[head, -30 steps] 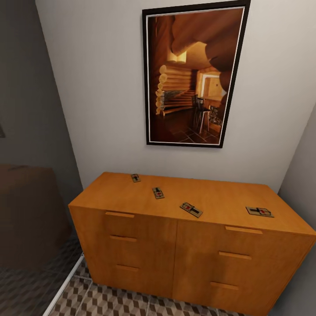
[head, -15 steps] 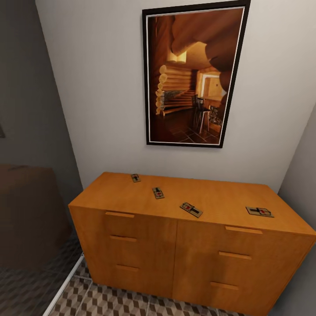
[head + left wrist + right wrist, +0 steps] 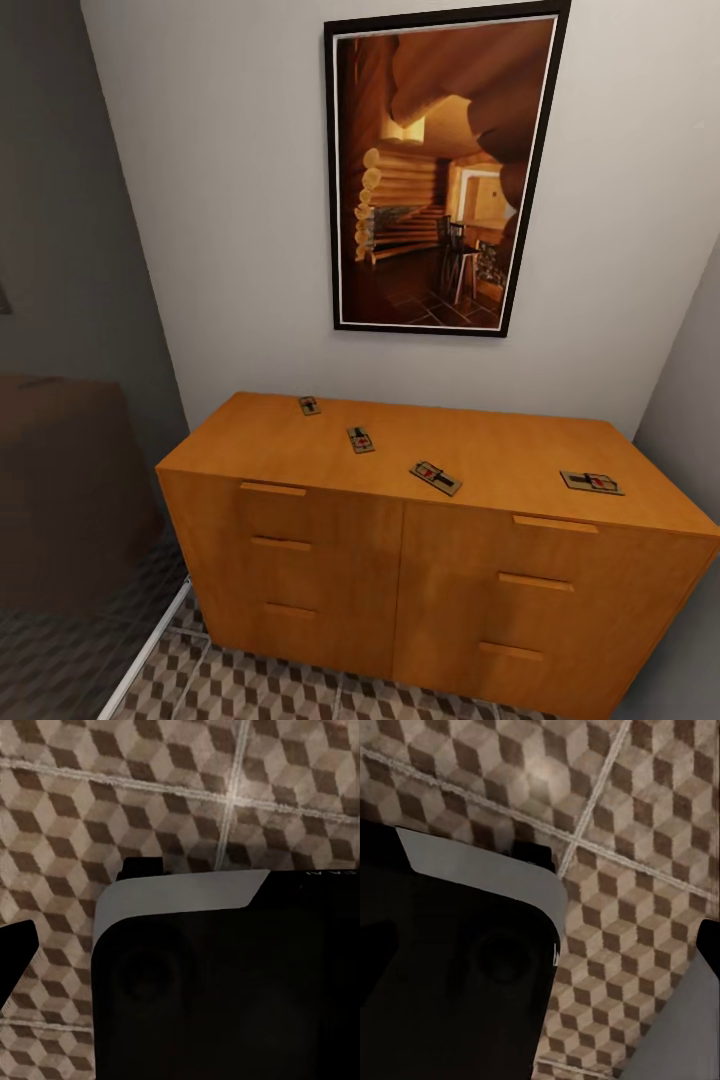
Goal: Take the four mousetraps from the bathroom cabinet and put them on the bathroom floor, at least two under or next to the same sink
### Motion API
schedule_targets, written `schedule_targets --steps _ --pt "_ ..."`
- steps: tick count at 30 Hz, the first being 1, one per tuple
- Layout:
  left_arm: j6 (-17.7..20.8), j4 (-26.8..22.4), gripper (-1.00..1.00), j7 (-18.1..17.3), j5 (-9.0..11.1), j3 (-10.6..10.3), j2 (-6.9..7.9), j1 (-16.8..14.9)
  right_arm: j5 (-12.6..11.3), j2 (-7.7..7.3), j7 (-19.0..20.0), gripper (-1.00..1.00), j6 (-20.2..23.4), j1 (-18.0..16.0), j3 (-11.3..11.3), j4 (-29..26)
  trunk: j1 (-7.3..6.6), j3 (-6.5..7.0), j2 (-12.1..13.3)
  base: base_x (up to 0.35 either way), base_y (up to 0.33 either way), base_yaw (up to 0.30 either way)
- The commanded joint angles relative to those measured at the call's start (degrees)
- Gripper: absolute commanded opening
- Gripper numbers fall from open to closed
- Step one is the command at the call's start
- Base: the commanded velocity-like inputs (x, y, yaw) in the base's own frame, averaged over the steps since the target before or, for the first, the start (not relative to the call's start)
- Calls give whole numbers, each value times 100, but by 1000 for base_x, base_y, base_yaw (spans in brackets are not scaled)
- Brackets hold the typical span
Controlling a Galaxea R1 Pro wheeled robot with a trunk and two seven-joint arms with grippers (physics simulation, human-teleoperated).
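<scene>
Four mousetraps lie flat on top of the orange-brown cabinet (image 3: 330, 560): one at the back left (image 3: 309, 405), one just in front of it (image 3: 361, 439), one near the front middle (image 3: 435, 477) and one at the front right (image 3: 591, 482). The cabinet's drawers are shut. The cube-patterned bathroom floor (image 3: 250, 690) runs in front of it. Both wrist views look down on the same floor (image 3: 150, 787) (image 3: 645, 870). A dark piece (image 3: 15, 960) and a grey piece (image 3: 701, 1020) at the picture edges may be fingers. The sink is out of view.
A framed picture (image 3: 440, 170) hangs on the wall above the cabinet. A dark brown block (image 3: 60, 480) stands left of it, past a white strip (image 3: 150, 650) on the floor. A grey wall (image 3: 690, 400) closes the right side. My black-and-white base (image 3: 225, 982) (image 3: 457, 967) shows in both wrist views.
</scene>
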Motion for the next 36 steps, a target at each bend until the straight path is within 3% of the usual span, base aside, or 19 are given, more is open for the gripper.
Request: schedule_targets --steps 1,9,14,23,31,36 --pt "182 -169 100 -6 2 1 3 1 41 5 4 100 204 -1 19 -235 0 -6 -3 0 0 0" --pt "981 -1042 100 -10 2 23 12 1 37 15 34 100 997 1 27 -1280 0 -6 -3 0 0 0" --pt "1680 -1868 100 -17 -3 34 10 1 25 17 45 100 1596 1 80 -2109 0 -6 -3 0 0 0" --pt "2955 -3486 100 -47 1 15 12 1 -30 4 55 100 2571 1 737 -3695 0 -6 -3 0 0 0" --pt "3657 -4295 100 -53 3 23 32 1 -58 6 57 100 3274 1 828 -4623 0 -6 -3 0 0 0" --pt "3868 -4561 100 -58 2 26 48 1 -59 -3 57 100 3420 1 817 -4851 0 -6 -3 0 0 0"
